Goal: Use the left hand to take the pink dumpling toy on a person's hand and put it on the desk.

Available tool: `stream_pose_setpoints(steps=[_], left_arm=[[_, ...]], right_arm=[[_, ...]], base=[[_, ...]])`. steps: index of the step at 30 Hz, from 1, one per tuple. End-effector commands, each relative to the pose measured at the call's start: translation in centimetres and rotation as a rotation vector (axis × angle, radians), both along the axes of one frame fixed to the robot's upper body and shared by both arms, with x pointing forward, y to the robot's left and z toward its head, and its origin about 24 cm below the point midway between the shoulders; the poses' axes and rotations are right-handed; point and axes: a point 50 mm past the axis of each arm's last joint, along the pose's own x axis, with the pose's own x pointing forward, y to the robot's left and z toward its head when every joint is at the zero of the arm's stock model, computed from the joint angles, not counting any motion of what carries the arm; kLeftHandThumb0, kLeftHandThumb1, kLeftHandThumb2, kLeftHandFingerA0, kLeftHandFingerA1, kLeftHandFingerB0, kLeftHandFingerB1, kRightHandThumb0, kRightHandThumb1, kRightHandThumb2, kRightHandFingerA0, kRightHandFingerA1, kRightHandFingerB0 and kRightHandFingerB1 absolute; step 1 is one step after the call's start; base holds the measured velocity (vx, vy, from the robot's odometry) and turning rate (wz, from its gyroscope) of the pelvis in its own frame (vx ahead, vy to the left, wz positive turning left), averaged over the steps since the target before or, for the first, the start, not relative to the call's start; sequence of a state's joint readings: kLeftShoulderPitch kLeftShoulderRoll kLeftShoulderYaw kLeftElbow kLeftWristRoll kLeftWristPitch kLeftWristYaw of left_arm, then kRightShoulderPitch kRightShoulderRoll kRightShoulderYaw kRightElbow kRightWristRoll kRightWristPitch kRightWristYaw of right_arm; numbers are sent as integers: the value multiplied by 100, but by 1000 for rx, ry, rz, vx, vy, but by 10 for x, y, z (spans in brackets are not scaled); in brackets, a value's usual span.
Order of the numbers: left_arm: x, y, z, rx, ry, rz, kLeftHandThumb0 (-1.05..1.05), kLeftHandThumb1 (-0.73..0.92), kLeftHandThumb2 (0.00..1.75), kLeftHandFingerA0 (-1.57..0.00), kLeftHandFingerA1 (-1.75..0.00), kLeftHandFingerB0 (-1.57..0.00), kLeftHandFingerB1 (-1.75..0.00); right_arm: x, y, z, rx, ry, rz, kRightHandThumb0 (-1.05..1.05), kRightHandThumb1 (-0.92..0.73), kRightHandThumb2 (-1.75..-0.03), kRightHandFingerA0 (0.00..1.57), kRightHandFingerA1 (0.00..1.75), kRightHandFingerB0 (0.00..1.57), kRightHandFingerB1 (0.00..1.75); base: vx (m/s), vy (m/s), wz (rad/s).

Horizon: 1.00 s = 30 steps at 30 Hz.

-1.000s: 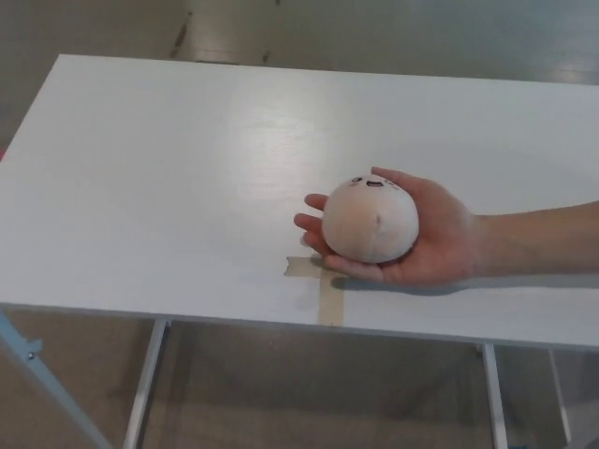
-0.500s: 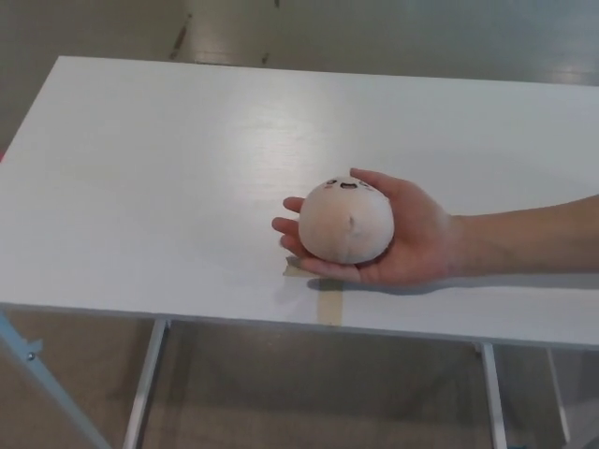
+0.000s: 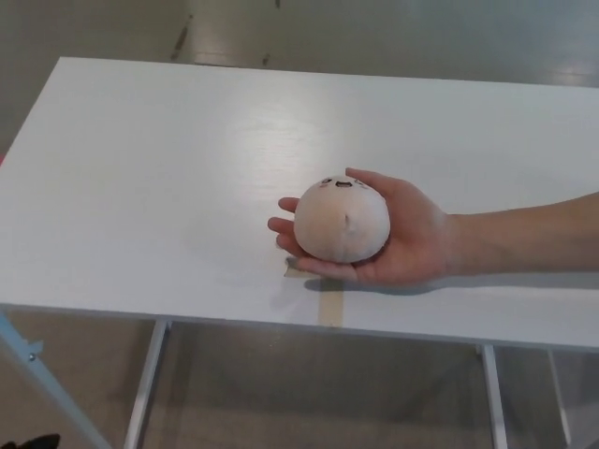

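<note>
The pink dumpling toy [image 3: 342, 220], round with a small face on top, rests in a person's upturned hand [image 3: 412, 245]. That hand reaches in from the right and hovers just above the white desk [image 3: 150, 187] near its front edge. A small black sliver of my left hand [image 3: 28, 441] shows at the bottom left corner, below the desk edge and far from the toy. My right hand is out of the picture.
A tan tape cross [image 3: 328, 301] is stuck on the desk under the person's hand. Metal desk legs [image 3: 145, 383] and bare floor show below the front edge. A pale blue bar [image 3: 37, 374] slants at lower left.
The person's hand has carried the toy leftward along the front of the desk. A black sliver of my left hand has come into the bottom left corner.
</note>
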<state>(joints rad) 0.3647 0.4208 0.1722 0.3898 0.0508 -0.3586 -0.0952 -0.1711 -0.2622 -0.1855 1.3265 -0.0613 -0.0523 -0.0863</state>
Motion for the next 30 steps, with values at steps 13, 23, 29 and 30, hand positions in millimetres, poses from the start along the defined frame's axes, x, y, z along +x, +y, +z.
stream_pose_setpoints(steps=[13, 23, 29, 30], left_arm=[[-32, -59, 262, 67, -1095, -504, -51, 42, 53, -48, -47, -35, -34], [30, -89, 302, 157, -1130, -693, -54, 43, 54, -50, -40, -35, -32], [69, -109, 313, 230, -1033, -779, -54, 45, 55, -44, -38, -30, -31], [89, -117, 310, 254, -994, -800, -55, 46, 55, -42, -37, -29, -31]], right_arm=[[1, -3, 1, 6, 0, -26, -23, -71, -61, 65, 45, 53, 41], [-12, -17, 2, -9, 21, -55, -24, -72, -62, 64, 44, 52, 41], [-7, -16, 3, 0, 5, -59, -24, -72, -62, 63, 44, 51, 41], [-6, -17, 3, -1, 2, -64, -24, -73, -62, 63, 44, 52, 41]], base=[[0, 0, 0], [0, 0, 0], [0, 0, 2], [0, 0, 0]])
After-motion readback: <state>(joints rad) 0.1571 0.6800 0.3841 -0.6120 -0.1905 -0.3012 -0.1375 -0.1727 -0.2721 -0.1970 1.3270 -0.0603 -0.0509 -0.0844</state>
